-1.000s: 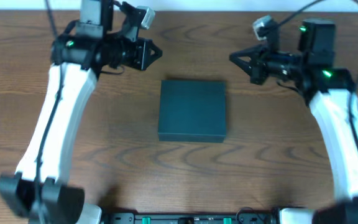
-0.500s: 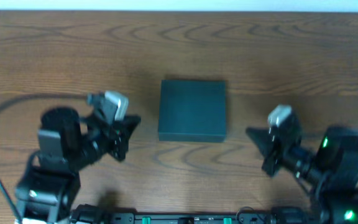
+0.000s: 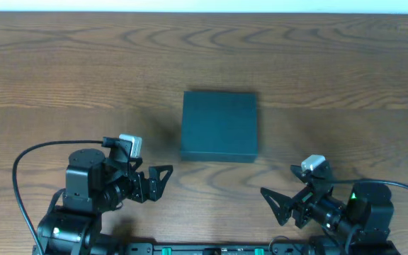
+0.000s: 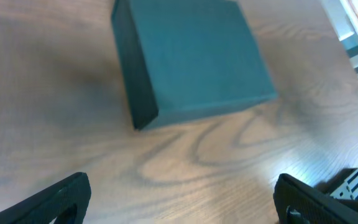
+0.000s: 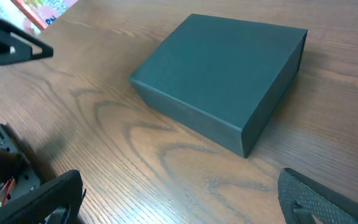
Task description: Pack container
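The container (image 3: 219, 126) sits closed on the wooden table (image 3: 331, 64), its dark teal-green top flat and its 4 edges roughly square to the table's edges. Nothing touches it.

The left gripper (image 3: 163, 183) hangs near the container's near-left corner, on the side facing the robot's base, and is clear of the box. Its 2 fingers are spread wide and hold nothing. In the left wrist view the container (image 4: 191, 56) fills the upper part of the frame, and the left gripper (image 4: 182, 180) shows only as 2 dark fingertips at the bottom corners, with bare wood between them.

The right gripper (image 3: 271, 205) hangs off the container's near-right corner, a little farther from the box than the left one. Its jaws also stand far apart and empty. In the right wrist view the container (image 5: 222, 81) lies ahead of the right gripper (image 5: 180, 176), turned corner-on, with 2 side walls in sight.

A black cable (image 3: 20, 159) loops out on the left, well apart from the container.
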`<state>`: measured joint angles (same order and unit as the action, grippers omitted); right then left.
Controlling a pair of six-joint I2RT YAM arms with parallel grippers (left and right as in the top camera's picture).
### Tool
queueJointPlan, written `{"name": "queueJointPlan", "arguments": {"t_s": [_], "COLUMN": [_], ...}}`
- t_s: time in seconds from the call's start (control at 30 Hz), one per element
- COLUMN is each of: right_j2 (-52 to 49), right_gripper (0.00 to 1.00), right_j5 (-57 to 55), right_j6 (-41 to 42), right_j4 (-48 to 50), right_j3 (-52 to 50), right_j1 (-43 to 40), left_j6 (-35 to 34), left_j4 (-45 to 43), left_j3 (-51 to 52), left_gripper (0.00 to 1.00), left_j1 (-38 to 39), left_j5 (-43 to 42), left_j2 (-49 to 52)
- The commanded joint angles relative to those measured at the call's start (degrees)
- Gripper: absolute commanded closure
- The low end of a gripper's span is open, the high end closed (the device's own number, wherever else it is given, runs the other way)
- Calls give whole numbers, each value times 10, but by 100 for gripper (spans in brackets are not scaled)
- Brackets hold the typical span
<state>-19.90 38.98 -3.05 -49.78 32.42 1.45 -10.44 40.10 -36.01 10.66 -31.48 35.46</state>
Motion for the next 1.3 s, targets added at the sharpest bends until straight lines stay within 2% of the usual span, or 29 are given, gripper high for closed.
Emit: {"name": "queueJointPlan", "arguments": {"t_s": [0.0,0.27,0.37,0.53,0.73,1.0,1.27], "right_j2": [4,4,4,4,4,4,4], "right_gripper": [1,1,1,1,1,1,1], "right_j5": [2,2,2,2,2,2,2], "right_j6": [13,13,13,13,13,13,13], "right_j4": [-2,-2,-2,-2,-2,-2,-2], "right_j3": [-4,-4,-4,-4,-4,-4,-4], "right_j1": [0,0,0,0,0,0,0], "left_j6": [-7,-7,61,172,173,160,151], "left_j4": [12,21,33,-25,-83,-104,-115], "left_j3": [0,0,3,87,188,275,280], "left_gripper": [4,5,4,5,5,5,5], "left_j1": [-1,7,6,-25,-84,-95,-95], "left_j5": [6,6,76,162,210,214,216], "left_j2": [0,-18,-64,-200,-290,-353,-352]}}
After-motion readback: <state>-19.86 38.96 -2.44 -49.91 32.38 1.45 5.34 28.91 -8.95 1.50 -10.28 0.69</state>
